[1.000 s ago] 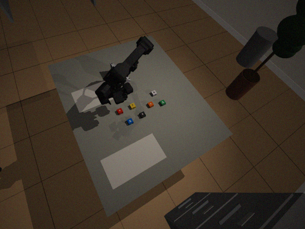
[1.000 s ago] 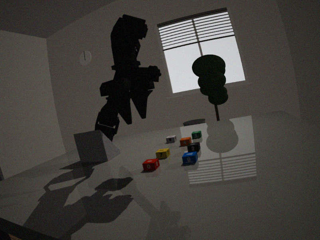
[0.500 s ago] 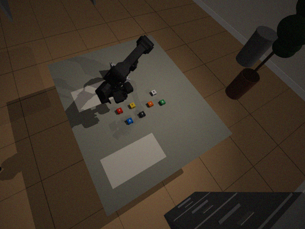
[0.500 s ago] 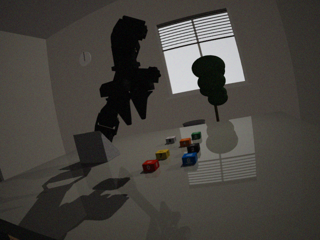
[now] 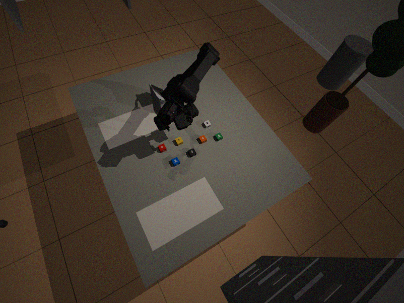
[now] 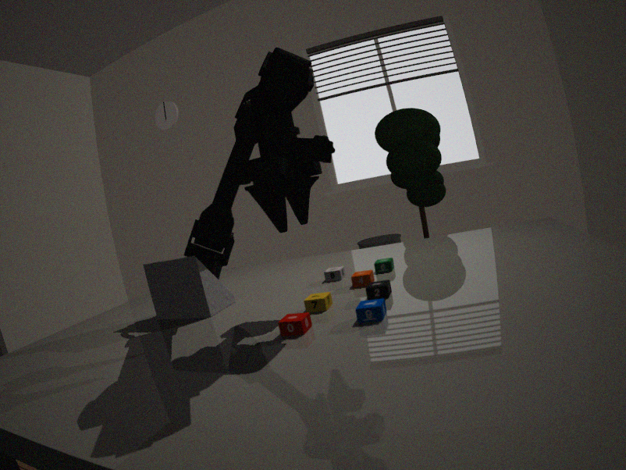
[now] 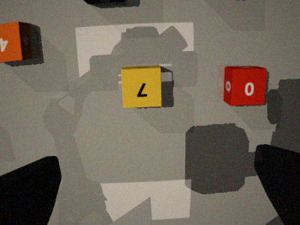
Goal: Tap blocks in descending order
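My gripper [image 6: 293, 227] [image 7: 158, 163] is open and empty, high above the table. The yellow block [image 5: 179, 140] [image 6: 317, 302] [image 7: 141, 88] reads 7 and shows ahead of the fingers in the wrist view. The red block [image 5: 161, 148] [image 6: 295, 325] [image 7: 240, 97] reads 0. The orange block [image 5: 202, 139] [image 6: 362, 279] [image 7: 9, 31] reads 4. The black block [image 5: 191, 152] [image 6: 378, 290] reads 2. The blue block [image 5: 176, 161] [image 6: 371, 310] seems to read 9. The digits on the green block [image 5: 218, 136] [image 6: 383, 265] and white block [image 5: 207, 124] [image 6: 334, 274] are too small to tell. No block is touched.
The blocks stand loosely spread on the grey table [image 5: 261, 169]. Bright window reflections lie on the table, and the arm's dark shadow falls beside the red block. A pale angular solid [image 6: 176, 288] stands near the arm's base.
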Available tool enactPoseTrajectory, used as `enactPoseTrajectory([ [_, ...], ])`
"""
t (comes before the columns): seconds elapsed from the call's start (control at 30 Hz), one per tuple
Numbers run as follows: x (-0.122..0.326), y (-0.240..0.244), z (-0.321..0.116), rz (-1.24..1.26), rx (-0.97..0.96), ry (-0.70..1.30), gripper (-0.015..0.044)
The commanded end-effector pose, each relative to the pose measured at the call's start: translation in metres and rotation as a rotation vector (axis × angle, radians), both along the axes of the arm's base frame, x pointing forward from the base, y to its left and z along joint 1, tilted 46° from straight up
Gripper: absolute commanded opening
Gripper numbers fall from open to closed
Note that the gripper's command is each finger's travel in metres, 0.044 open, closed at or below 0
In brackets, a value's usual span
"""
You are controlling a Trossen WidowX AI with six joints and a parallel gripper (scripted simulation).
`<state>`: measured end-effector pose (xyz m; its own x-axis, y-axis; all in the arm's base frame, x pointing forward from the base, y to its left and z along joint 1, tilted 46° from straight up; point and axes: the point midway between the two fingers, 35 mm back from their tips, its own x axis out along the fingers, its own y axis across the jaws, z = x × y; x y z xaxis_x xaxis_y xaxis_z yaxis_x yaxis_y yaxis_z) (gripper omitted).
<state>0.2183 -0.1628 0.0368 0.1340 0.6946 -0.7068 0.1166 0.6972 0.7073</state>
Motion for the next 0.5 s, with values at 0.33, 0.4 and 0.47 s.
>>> enactPoseTrajectory([
  [0.33, 0.0002, 0.0021, 0.0013, -0.007, 0.005, 0.002, 0.0400],
  [0.4, 0.0002, 0.0021, 0.0013, -0.007, 0.005, 0.002, 0.0400],
  [0.47, 0.0100, 0.0069, 0.0094, -0.008, 0.002, 0.003, 0.0400],
])
